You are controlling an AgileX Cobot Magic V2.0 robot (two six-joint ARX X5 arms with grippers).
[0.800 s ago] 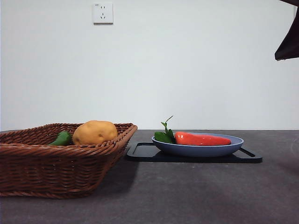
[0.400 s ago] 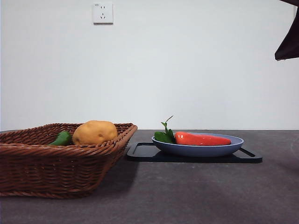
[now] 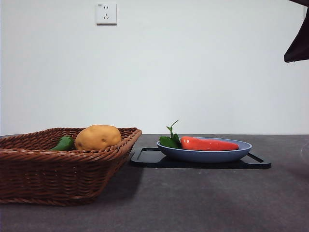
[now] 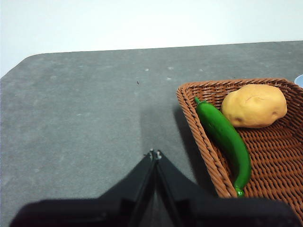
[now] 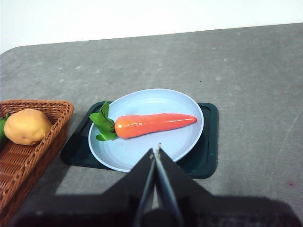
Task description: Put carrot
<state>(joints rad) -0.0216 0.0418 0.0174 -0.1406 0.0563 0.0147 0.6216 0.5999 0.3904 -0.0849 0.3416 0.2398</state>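
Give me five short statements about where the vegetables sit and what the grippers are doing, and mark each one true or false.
1. The carrot lies on the blue plate. True.
2. The potato sits on the plate beside the carrot. False: it is in the wicker basket.
3. The green pepper lies in the basket next to the potato. True.
4. The right gripper is shut on the carrot. False: its jaws are shut but hold nothing, above the near rim of the plate.
5. The plate stands directly on the table. False: it rests on a dark tray.
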